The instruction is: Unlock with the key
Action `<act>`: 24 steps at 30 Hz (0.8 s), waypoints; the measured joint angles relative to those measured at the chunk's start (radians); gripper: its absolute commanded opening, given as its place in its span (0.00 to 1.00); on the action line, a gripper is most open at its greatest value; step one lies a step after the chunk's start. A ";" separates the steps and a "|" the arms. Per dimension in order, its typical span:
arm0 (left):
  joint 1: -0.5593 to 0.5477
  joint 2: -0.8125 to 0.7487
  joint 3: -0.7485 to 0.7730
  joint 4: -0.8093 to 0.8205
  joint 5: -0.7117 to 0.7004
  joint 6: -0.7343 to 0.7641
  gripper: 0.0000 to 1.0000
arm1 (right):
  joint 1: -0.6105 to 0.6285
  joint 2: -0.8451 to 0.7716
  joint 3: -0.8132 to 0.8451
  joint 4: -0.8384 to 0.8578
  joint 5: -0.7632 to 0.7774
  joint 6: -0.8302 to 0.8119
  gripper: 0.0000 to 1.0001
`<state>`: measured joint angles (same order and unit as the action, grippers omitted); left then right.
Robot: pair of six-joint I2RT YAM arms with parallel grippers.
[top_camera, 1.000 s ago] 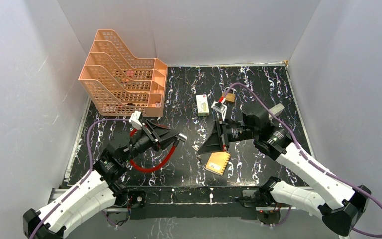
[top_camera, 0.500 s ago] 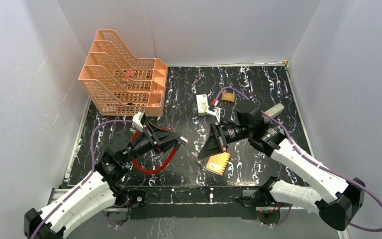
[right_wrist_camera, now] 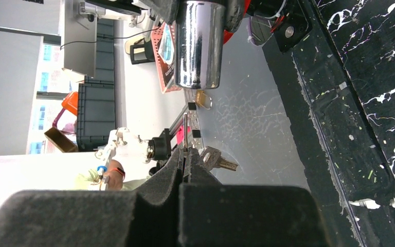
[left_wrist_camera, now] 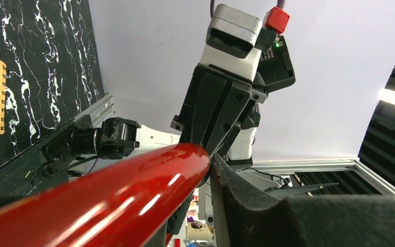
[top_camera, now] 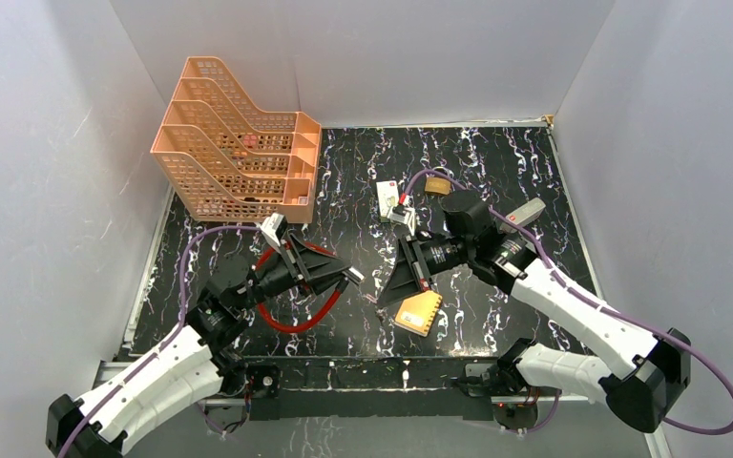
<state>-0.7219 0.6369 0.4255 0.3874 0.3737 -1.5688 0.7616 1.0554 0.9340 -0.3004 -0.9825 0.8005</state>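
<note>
— What had been changed in the last second?
— The right arm had been shifted slightly left, so the padlock at the back was left uncovered and well apart from it. The left arm had been moved right a little, and the red cable had been carried with it.
— And the grippers?
— The left gripper was clamped on the cable just behind its shiny metal end. The right gripper was pressed fully together, with the key pinched at its fingertips and the blade stuck out straight ahead.
— What was meant by that for the unlocking?
— Key and metal end had been brought near each other but were not yet touching. No keyhole could be seen. The blade was judged not lined up with the end, so a turn of the wrist would be called for first.
— Were any containers noted?
— The orange rack at the back left was noted. One small reddish thing was seen in a middle slot; what it was could not be told.
</note>
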 measured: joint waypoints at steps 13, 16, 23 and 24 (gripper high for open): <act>0.000 -0.039 0.000 -0.031 0.010 0.014 0.00 | 0.000 0.023 0.026 -0.042 0.036 -0.029 0.00; 0.000 -0.042 0.000 -0.042 0.011 0.018 0.00 | 0.000 0.028 0.037 -0.042 0.038 -0.030 0.00; 0.000 -0.046 0.000 -0.051 0.012 0.023 0.00 | 0.000 0.034 0.044 -0.041 0.039 -0.030 0.00; 0.000 -0.047 0.000 -0.051 0.012 0.023 0.00 | 0.000 0.034 0.044 -0.041 0.039 -0.030 0.00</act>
<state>-0.7216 0.5900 0.4255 0.3367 0.3859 -1.5463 0.7616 1.0893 0.9783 -0.3412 -0.9440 0.7704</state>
